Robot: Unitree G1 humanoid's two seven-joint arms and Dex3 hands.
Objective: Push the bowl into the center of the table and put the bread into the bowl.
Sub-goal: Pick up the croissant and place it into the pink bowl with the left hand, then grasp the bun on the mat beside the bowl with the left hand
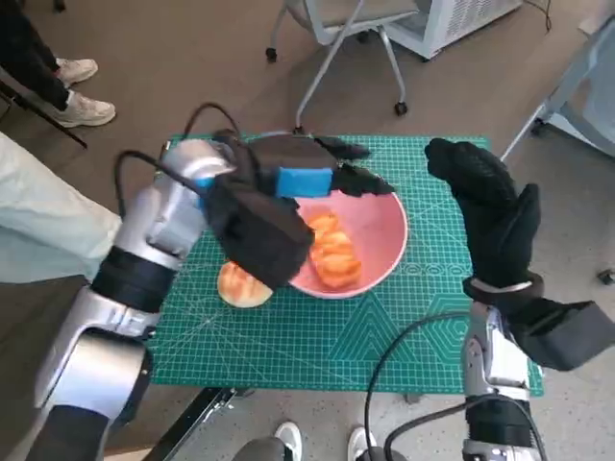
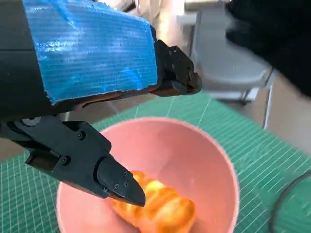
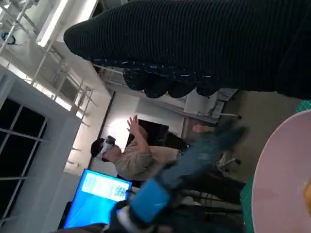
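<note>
a green cutting mat covers the small table, with a wheeled chair on the floor at twelve o'clock and a person's legs at nine o'clock. a round bread roll lies on the mat at about eight o'clock from the pink bowl, just beside its rim. the left hand hangs over the bowl's far rim with its fingers apart, holding nothing. the bowl sits near the mat's middle, and an orange bread lies inside it. at three o'clock the gloved right hand is raised beside the bowl, fingers held together and empty.
</note>
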